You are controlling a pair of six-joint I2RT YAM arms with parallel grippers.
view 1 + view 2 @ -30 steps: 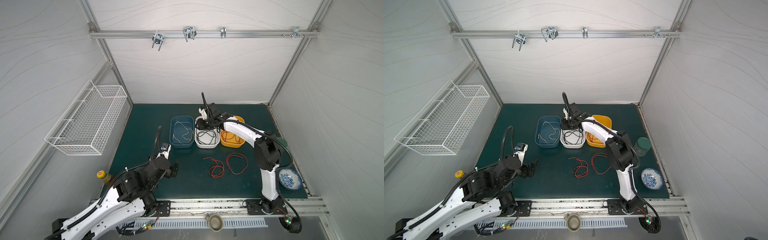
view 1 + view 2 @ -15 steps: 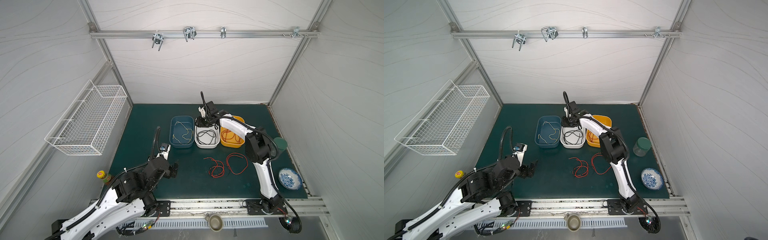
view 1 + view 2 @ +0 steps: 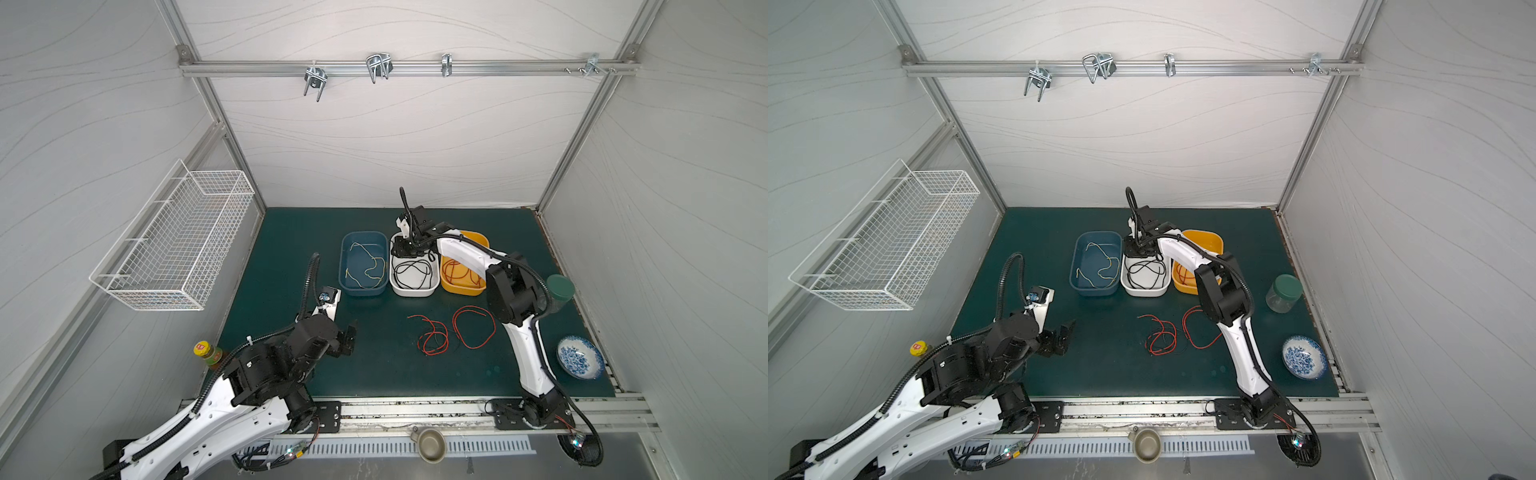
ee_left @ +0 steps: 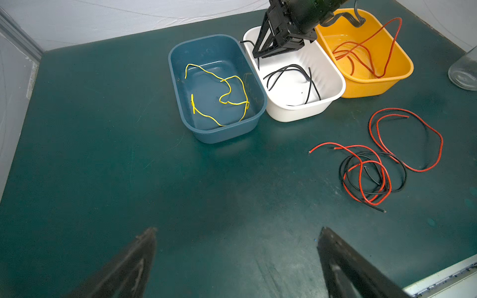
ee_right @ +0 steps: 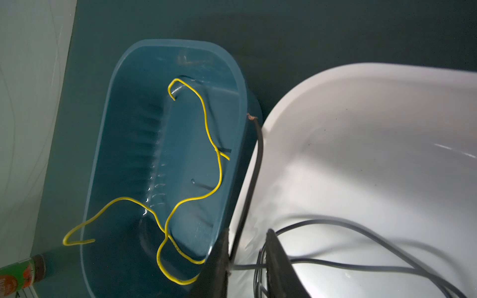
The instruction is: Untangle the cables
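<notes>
left gripper (image 4: 237, 229): fingers spread wide, mat (image 4: 103, 154) beneath. right gripper (image 5: 247, 231): fingers narrowly apart, black cable (image 5: 261, 149) between them, white bin (image 5: 361, 129) below; pinch unclear.

On dark green table mat (image 3: 274, 266): blue plastic tub (image 3: 365, 292), white plastic tub (image 3: 414, 291), orange plastic tub (image 3: 462, 289), tangled red-black cables (image 4: 369, 161), green-lidded glass jar (image 3: 1283, 293), blue-patterned bowl (image 3: 579, 362).

three tubs (image 3: 361, 291), one jar (image 3: 560, 287), one bowl (image 3: 579, 363), one bottle (image 3: 209, 354) and one wire basket (image 3: 178, 249).
</notes>
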